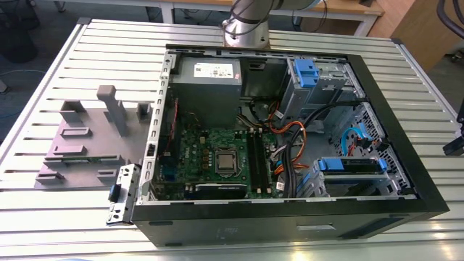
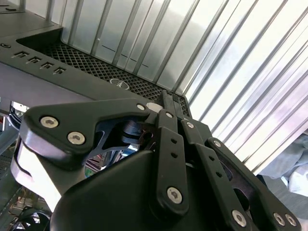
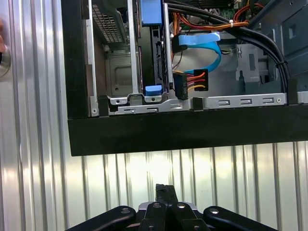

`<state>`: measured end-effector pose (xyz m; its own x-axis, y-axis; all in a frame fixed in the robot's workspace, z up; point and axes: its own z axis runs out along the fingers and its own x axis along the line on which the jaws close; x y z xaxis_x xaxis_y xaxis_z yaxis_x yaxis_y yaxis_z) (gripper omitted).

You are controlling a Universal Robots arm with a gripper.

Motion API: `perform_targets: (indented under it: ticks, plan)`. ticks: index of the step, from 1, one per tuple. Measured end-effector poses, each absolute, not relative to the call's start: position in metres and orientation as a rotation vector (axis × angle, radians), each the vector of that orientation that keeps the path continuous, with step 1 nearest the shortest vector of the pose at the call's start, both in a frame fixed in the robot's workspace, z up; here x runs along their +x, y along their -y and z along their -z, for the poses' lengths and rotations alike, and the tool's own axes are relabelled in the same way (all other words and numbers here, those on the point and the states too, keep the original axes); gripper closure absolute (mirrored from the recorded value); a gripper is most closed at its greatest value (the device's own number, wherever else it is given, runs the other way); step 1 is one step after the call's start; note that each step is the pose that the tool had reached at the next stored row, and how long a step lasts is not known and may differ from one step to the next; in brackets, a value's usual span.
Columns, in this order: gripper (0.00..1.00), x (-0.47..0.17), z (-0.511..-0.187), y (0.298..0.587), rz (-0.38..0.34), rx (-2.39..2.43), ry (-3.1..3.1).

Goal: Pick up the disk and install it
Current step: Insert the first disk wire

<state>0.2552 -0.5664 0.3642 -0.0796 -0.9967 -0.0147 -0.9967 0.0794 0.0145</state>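
Note:
The disk (image 1: 351, 165), a flat drive in a bright blue frame, sits in the lower bay of the open black computer case (image 1: 290, 220), on the exterior view's right. In the first wrist view the disk (image 3: 155, 53) stands edge-on in its metal slot, with a blue tab at the near end. My gripper (image 3: 166, 191) hovers over the ribbed table just outside the case wall, apart from the disk. In the second wrist view my gripper (image 2: 168, 99) has its black fingers pressed together with nothing between them.
A second blue-fronted bay (image 1: 305, 73) and bundles of cables (image 1: 290, 136) fill the case interior. A grey fixture (image 1: 80, 152) and a metal bracket with a blue latch (image 1: 119, 194) lie on the ribbed metal table (image 1: 43, 217) at the exterior view's left. The arm's base (image 1: 246, 27) stands behind the case.

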Motion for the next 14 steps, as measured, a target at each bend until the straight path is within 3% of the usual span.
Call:
perform_targets:
  ticks: [14]
  plan:
    - [0.89,0.202,-0.362,0.566,-0.03,-2.13,-2.306]
